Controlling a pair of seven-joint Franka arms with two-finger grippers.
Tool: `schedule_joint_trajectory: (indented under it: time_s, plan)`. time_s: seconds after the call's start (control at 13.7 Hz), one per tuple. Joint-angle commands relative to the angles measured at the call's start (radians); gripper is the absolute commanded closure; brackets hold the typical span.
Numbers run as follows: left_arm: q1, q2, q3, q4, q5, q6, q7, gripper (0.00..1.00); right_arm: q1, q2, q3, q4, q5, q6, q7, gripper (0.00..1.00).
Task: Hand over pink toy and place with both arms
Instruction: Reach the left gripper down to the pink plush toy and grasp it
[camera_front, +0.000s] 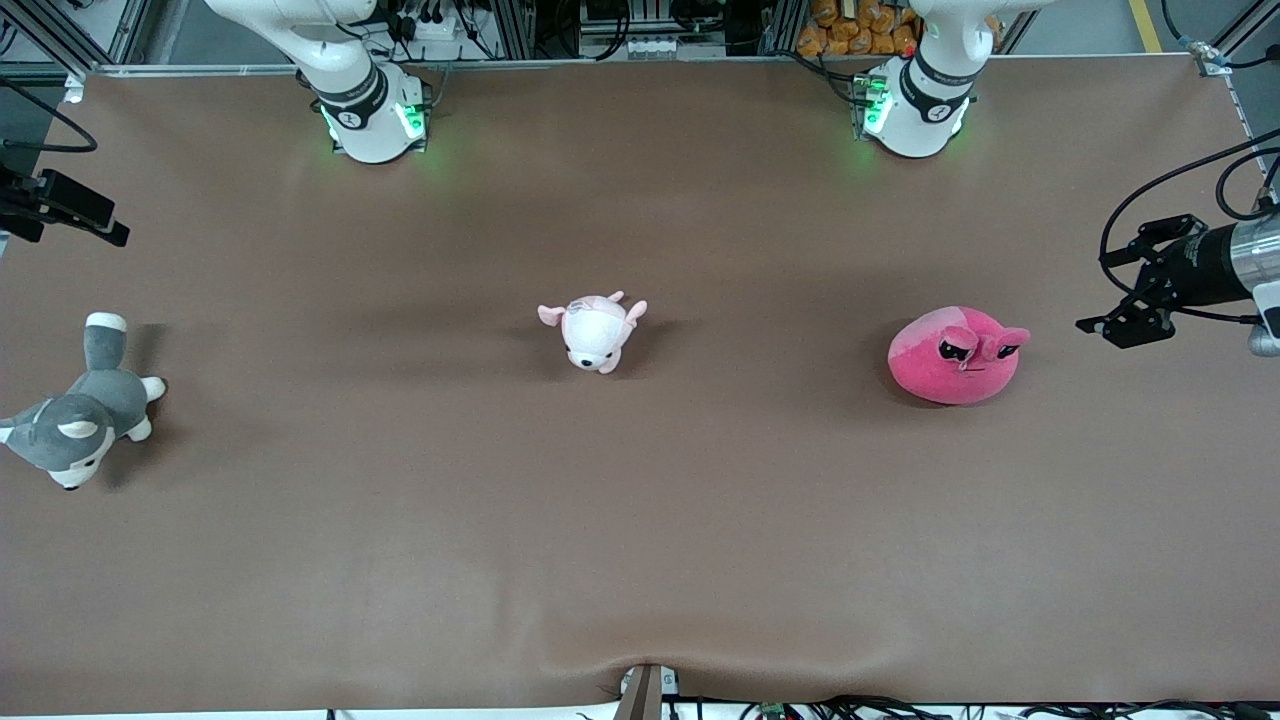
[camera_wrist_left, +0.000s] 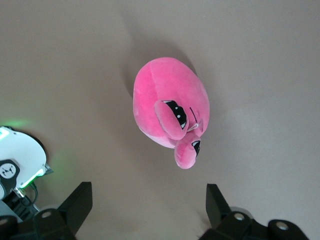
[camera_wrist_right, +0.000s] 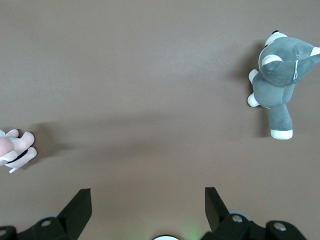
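Note:
The pink toy (camera_front: 955, 355) (camera_wrist_left: 167, 107) is a round hot-pink plush blob with a paler patch, half-closed black eyes and small ears. It rests on the brown table toward the left arm's end. My left gripper (camera_wrist_left: 148, 195) hangs open, high over the table, with the toy below it and clear of its fingers (camera_wrist_left: 80, 200). Near the right arm's base, my right gripper (camera_wrist_right: 147, 197) is also open, high over bare table, with nothing between its fingers (camera_wrist_right: 212, 202). Both grippers show in the front view, as do the arms' bases (camera_front: 370, 120) (camera_front: 915, 115).
A small pale pink-and-white plush (camera_front: 592, 333) (camera_wrist_right: 15, 150) lies mid-table. A grey-and-white plush dog (camera_front: 80, 420) (camera_wrist_right: 280, 80) lies near the table edge at the right arm's end. My black grippers (camera_front: 1150, 290) (camera_front: 60, 205) jut in over both ends of the table.

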Motion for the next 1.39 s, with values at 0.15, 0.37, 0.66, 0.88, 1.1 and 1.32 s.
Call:
schedule_joint_trajectory:
  time_s: [0.15,0.37,0.66,0.88,1.1,1.32]
  plan:
    - [0.026,0.018,-0.004,-0.010,-0.074,0.008,-0.035,0.00,-0.004,0.008,0.004,0.019,0.012,-0.006,0.006,0.00]
    - [0.042,0.029,-0.004,-0.018,-0.108,0.008,-0.060,0.00,-0.004,0.008,0.004,0.019,0.012,-0.008,0.006,0.00]
    - [0.053,0.041,-0.004,-0.041,-0.160,0.008,-0.084,0.00,-0.004,0.008,0.005,0.019,0.012,-0.008,0.007,0.00]
    - [0.062,0.072,-0.004,-0.050,-0.206,0.008,-0.117,0.00,-0.004,0.008,0.005,0.019,0.012,-0.008,0.007,0.00]
    - [0.096,0.121,-0.004,-0.050,-0.229,0.009,-0.124,0.00,-0.004,0.008,0.005,0.019,0.012,-0.006,0.006,0.00]
    - [0.142,0.151,-0.006,-0.073,-0.246,0.009,-0.124,0.00,-0.004,0.012,0.005,0.019,0.012,-0.006,0.006,0.00]
